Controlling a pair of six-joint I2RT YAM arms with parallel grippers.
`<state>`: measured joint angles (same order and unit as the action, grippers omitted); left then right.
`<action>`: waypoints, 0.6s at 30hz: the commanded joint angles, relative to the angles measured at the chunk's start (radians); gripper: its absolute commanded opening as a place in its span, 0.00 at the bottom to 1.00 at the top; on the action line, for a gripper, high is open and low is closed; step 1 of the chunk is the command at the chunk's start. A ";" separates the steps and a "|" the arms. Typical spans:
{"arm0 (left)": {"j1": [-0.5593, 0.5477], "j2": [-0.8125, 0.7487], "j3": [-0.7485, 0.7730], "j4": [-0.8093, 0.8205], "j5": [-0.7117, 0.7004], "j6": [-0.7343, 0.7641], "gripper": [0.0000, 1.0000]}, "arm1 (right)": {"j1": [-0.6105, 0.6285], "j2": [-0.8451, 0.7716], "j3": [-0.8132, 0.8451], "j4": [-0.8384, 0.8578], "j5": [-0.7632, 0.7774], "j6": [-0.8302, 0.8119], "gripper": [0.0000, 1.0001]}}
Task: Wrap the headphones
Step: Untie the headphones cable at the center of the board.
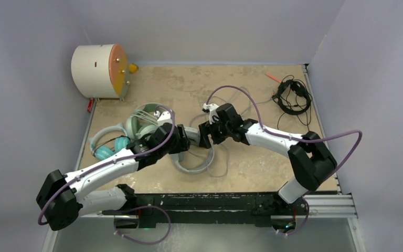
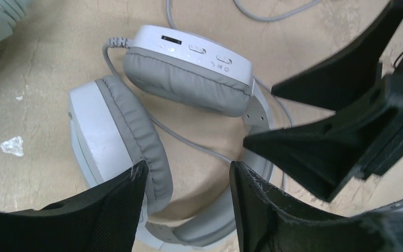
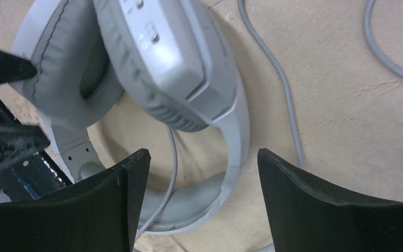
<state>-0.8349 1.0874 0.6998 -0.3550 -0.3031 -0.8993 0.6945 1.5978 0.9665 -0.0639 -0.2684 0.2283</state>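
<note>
1. Top external view: 4 corded headsets lie on the bench (image 1: pixel 252 79). The white-and-grey headset (image 1: pixel 191 167) sits mid-bench toward the front. The mint-green headset (image 1: pixel 146 122) and the teal headset (image 1: pixel 105 151) lie to its left, and the black headset (image 1: pixel 293 97) is well apart at the far right.
2. The left tool (image 1: pixel 191 136) and the right tool (image 1: pixel 205 137) meet nose to nose directly above the white-and-grey headset.
3. Left wrist view: the left tool (image 2: pixel 189 176) has its jaws partly apart with nothing clamped between them. 1 finger overlaps an ear cushion (image 2: pixel 136 131); contact cannot be confirmed.
4. Right wrist view: the right tool (image 3: pixel 203 160) is spread wider, empty, poised over the headband (image 3: pixel 236 131).
5. The 2 cups lie close together inside the band's arc. The grey cord (image 3: pixel 286 89) trails loose across the bench, unwrapped.
6. Handling, as judged:
   - The shell and band look like rigid, smooth plastic, likely slippery and the heaviest of the 4.
   - The cushions are soft and would squash under a grip, giving poor purchase.
   - The cup hinges look like the weak point.
   - The cord is limp, light and apt to spring out of a coil.
7. Recommended hold: 1 tool pins the headband at its padded crown, and the other takes the cord close to where it leaves the cup.
</note>
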 commanded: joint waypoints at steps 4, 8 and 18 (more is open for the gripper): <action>0.037 0.068 0.027 -0.026 0.014 0.067 0.57 | 0.017 -0.094 -0.115 0.051 0.009 0.105 0.65; 0.030 0.025 0.065 -0.082 0.039 0.083 0.62 | 0.030 -0.157 -0.205 0.095 0.021 0.164 0.59; 0.020 -0.188 -0.037 -0.252 -0.019 -0.098 0.81 | 0.042 -0.218 -0.156 0.009 0.140 0.149 0.75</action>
<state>-0.8127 0.9272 0.7307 -0.5034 -0.2691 -0.8852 0.7334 1.3994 0.7368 -0.0143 -0.2123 0.3870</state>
